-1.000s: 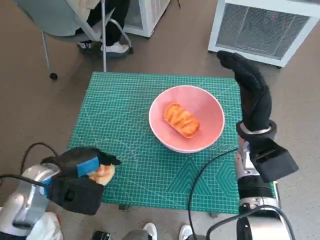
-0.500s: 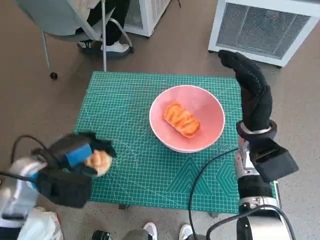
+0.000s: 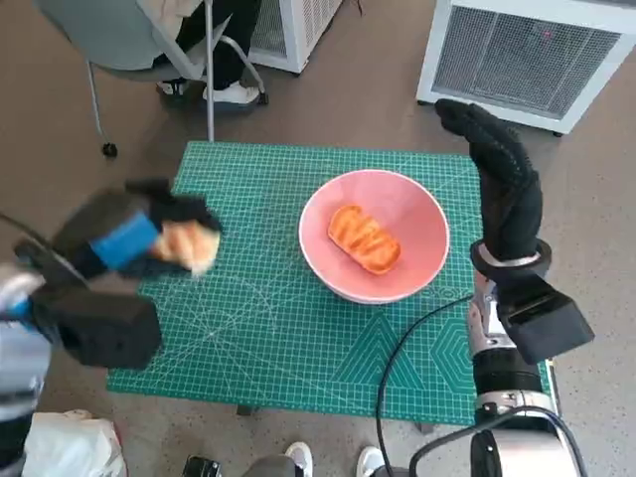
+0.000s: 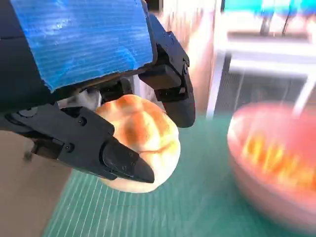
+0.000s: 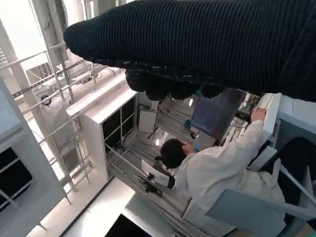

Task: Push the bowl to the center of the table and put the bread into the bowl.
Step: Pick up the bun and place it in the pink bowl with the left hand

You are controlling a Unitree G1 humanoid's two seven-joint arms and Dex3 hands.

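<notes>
A pink bowl (image 3: 417, 214) sits right of the middle of the green mat, with an orange-brown bread piece (image 3: 363, 238) inside it. My left hand (image 3: 129, 238) is raised over the mat's left side and holds a pale round bread roll (image 3: 189, 245). The left wrist view shows the roll (image 4: 140, 140) gripped between the black fingers (image 4: 123, 160), with the bowl (image 4: 269, 163) blurred beyond. My right hand (image 3: 502, 179) hangs at the mat's right edge beside the bowl, fingers stretched out and holding nothing.
The green cutting mat (image 3: 278, 338) covers the small table. A white grilled unit (image 3: 527, 55) stands behind at right, and a chair (image 3: 109, 35) with a seated person's feet (image 3: 234, 94) behind at left. A person (image 5: 207, 170) shows in the right wrist view.
My left hand has lifted the roll from the mat's near left corner and carried it up and farther from me, toward the bowl. The right hand and bowl have stayed put.
</notes>
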